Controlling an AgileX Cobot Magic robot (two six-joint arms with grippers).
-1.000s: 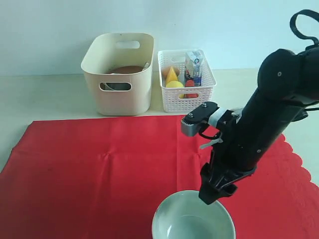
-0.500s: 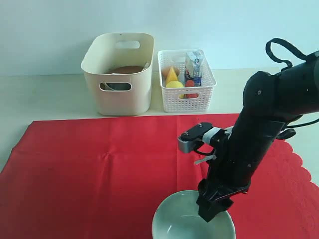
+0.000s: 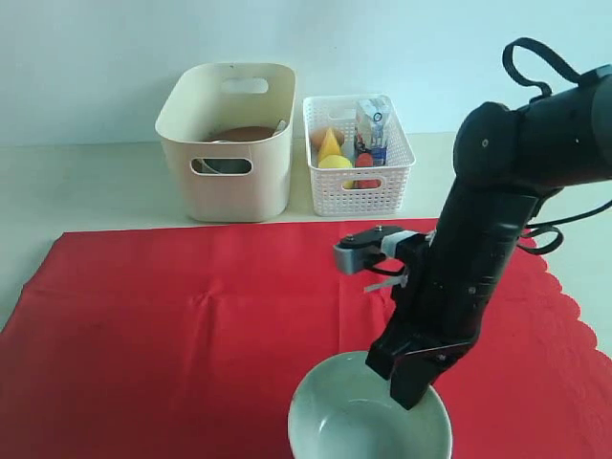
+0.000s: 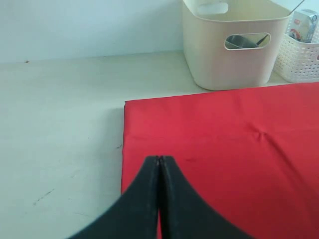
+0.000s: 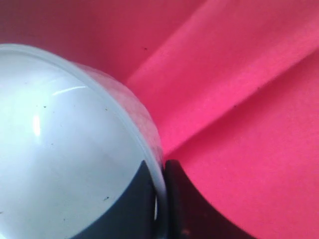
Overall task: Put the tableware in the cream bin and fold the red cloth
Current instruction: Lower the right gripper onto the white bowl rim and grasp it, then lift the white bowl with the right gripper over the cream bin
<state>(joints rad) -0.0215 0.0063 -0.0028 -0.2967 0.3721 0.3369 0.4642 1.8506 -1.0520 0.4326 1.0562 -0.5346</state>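
Exterior view. Across the lower two thirds of the frame, a red cloth (image 3: pixel 172 325) spread flat on a pale counter (image 3: pixel 86 182), creased down the middle, scalloped along its right edge.

At bottom centre, over the cloth, a pale green-white bowl (image 3: pixel 354 426), upright and empty; resting or slightly lifted, hard to tell.

Reaching down from the upper right, a black arm (image 3: pixel 497 220) ending in the right fingers (image 3: pixel 409 387), clenched on the bowl's right rim. In the right wrist view, one finger inside the rim and one outside, the rim pinched between them.

At upper centre, beyond the cloth's far edge, a cream bin (image 3: pixel 229 196) on the bare counter. Inside it, a round brown wooden plate (image 3: pixel 244 134); something steel-grey visible through the front handle cutout.

Just right of the bin, a smaller white lattice basket (image 3: pixel 373 196) holding a milk carton (image 3: pixel 371 124) and yellow food items.

In the left wrist view, the left fingers (image 4: pixel 159 167) at bottom centre, pressed together on nothing, above a corner of the cloth; bin at upper right.
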